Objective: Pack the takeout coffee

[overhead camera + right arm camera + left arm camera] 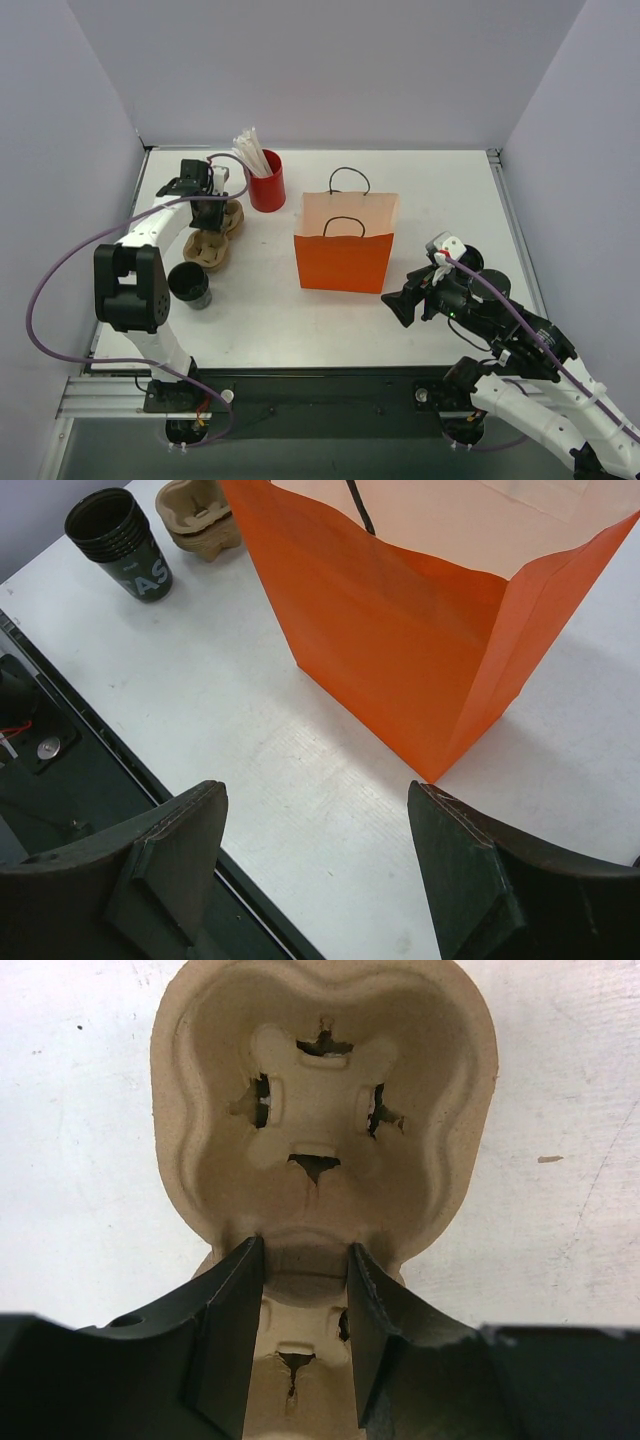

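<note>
Straddling the cup carrier (320,1110) ridge, the left gripper (305,1250), jaws narrow, hold unclear, must pinch firmly then lift; right gripper (315,790) gapes near the bag (400,630).

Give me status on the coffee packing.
Left gripper straddling ridge of pulp carrier, grip unconfirmed. Right gripper open beside orange bag. Dark cups on table, unpacked.

The left arm stretches forward, the left end effector (207,214) pointing down, jaws part-way apart, grip unclear; the right arm folds low, the right end effector (398,306) aimed leftward, jaws spread wide, holding nothing.
</note>
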Available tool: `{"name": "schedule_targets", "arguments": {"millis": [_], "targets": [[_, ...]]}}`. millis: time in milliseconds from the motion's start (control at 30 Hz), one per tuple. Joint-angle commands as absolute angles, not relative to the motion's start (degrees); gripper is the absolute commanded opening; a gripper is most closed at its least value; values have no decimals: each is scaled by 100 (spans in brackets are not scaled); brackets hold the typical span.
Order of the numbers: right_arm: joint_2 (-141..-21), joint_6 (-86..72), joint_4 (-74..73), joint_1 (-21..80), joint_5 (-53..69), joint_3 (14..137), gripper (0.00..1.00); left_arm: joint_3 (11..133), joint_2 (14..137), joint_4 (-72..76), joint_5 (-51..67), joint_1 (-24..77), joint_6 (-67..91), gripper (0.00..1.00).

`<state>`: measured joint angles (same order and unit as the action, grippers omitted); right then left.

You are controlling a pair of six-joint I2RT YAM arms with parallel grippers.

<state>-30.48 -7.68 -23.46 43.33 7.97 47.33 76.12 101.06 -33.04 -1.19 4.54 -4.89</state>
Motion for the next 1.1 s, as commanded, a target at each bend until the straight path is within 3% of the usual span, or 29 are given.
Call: {"name": "schedule_targets", "arguments": {"millis": [0,400,533,767,1067], "targets": [[-3058,-800,-2197,4377,844,4702,74,7857,9817,-3393,-149,439,-387,39],[-3015,-878,-2206,4377,765,4737,74,8453,9212,-3928,0,492,-386,39],[-2936,-1508,-2232,4386,-380,4790,74,8867,8843,-4210,377,676,-606,38],[-2970,-3005,-2592,4377,-1695,5176,72,9614,8350,-4359,721,1834,-922,38],[-3375,-3128,-2646,4386,-1582,5502,71,10494,8086,-4228,1546,2715,-1230,38]]}}
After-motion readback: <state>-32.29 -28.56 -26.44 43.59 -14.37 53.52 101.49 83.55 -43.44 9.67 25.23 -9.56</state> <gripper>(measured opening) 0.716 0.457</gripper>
